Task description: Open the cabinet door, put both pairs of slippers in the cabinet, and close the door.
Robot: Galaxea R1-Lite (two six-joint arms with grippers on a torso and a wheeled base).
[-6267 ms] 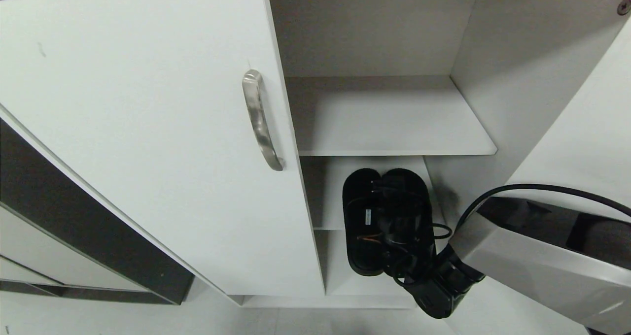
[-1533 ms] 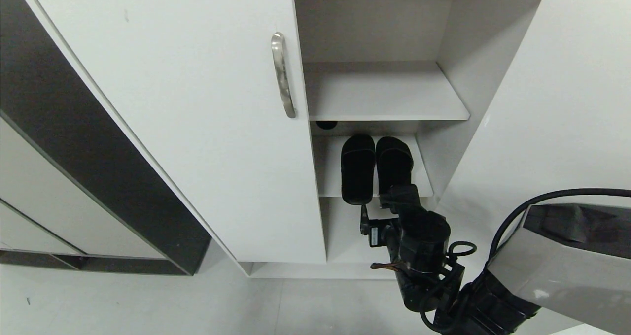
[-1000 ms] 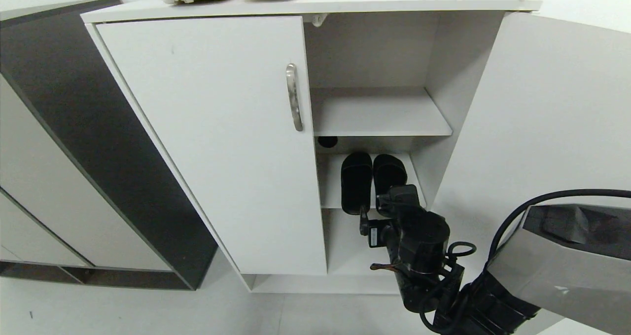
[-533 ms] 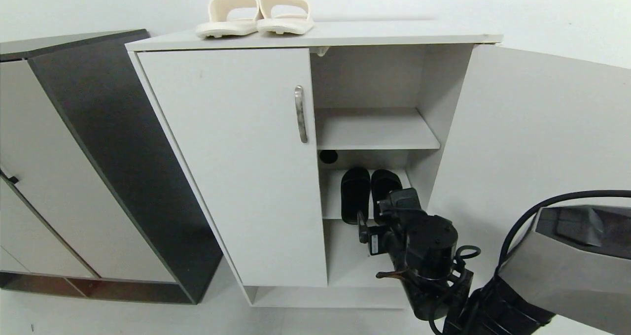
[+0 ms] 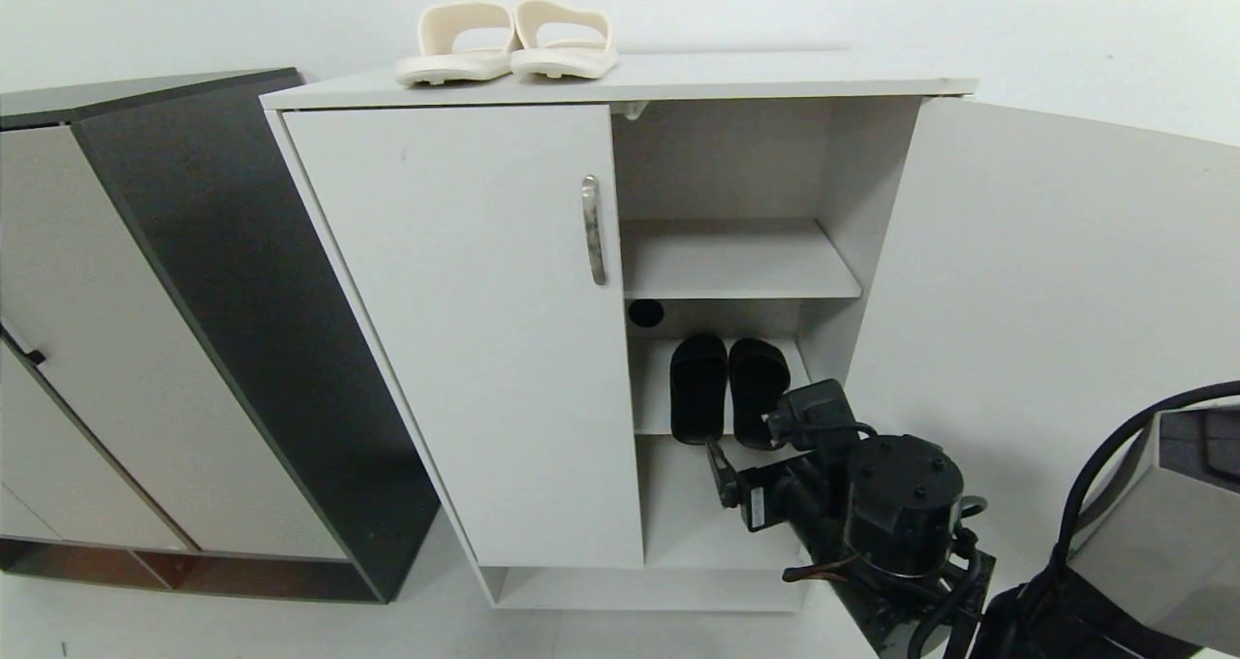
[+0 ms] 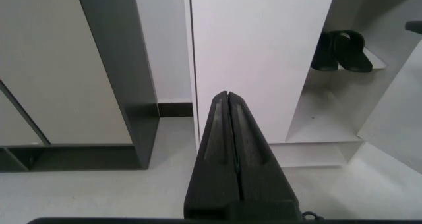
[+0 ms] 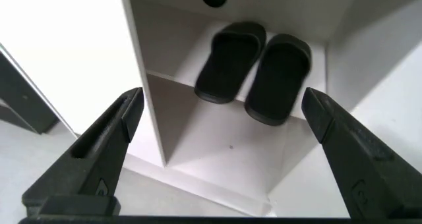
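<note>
A white cabinet (image 5: pixel 465 300) stands with its right door (image 5: pixel 1046 329) swung open and its left door shut. Black slippers (image 5: pixel 727 386) lie side by side on the middle shelf (image 5: pixel 651 388), also black slippers (image 7: pixel 254 71) in the right wrist view and black slippers (image 6: pixel 341 50) in the left wrist view. Cream slippers (image 5: pixel 506 41) rest on the cabinet top (image 5: pixel 775 73). My right gripper (image 5: pixel 751 446) hangs open just in front of the black pair, apart from it; in its own view the right gripper (image 7: pixel 221 128) has wide-spread fingers. My left gripper (image 6: pixel 228 128) is shut on nothing, low before the left door.
A grey and dark cabinet (image 5: pixel 145 329) stands to the left of the white one. The top shelf (image 5: pixel 736 260) and bottom shelf (image 5: pixel 697 533) are bare. A round hole (image 5: pixel 646 312) shows in the back panel. Light floor (image 5: pixel 242 625) lies in front.
The head camera has tilted up and back, bringing the cabinet top and cream slippers into sight. My right gripper has let go of the black slippers and drawn back out of the cabinet.
</note>
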